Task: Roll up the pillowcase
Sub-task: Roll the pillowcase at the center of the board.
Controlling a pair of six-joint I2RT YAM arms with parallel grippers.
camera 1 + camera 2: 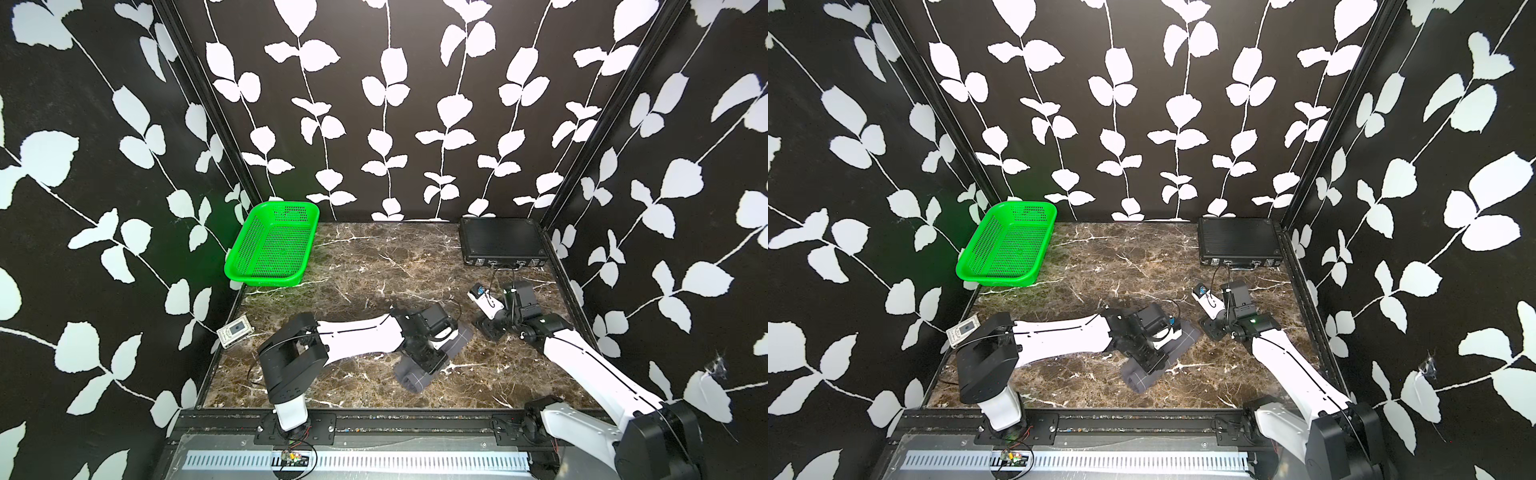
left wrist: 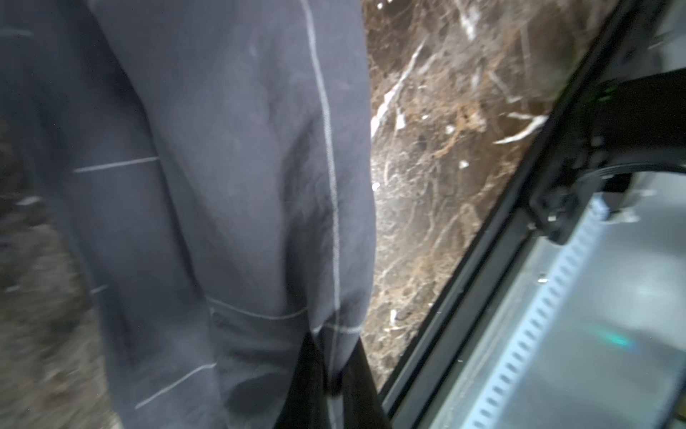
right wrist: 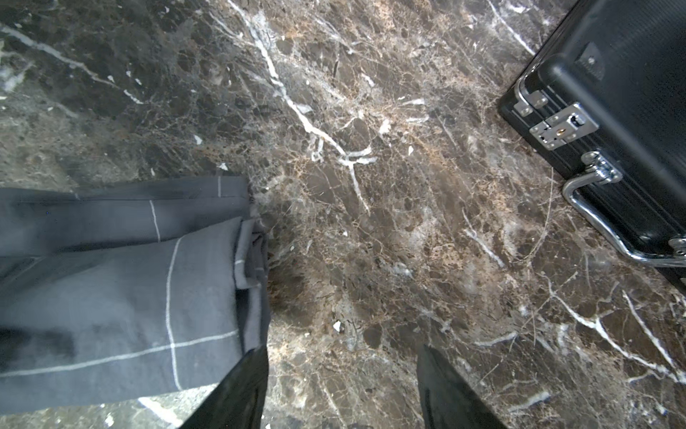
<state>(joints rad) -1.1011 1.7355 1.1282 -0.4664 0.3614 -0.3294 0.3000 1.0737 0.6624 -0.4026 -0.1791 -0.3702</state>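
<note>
- slotted strip along the front, outside the worktop's front edge, between the two arm bases.
- pillowcase: bunched into a narrow long bundle, flat on the marble worktop, nearer the front edge than the back, about mid-width. set diagonally, near end toward the front edge, far end toward the right edge. rolled look at the near end, white grid lines showing.
- left gripper: reaching in from the left over the middle of the bundle, clamped down on a fold of the pillowcase. grey cloth pinched between the two dark fingers in the left wrist view. fingertips hidden under the wrist in both top views.
- right gripper: jaws wide apart, nothing between them, low over bare marble just off the far end of the pillowcase. one finger right at the cloth's end edge, contact not clear.
- small white device at the left edge, well apart from the bundle.
- green basket in the far left corner, standing flat on the worktop, nothing inside.
- black case flat in the far right corner, latches and handle facing the front.
</note>
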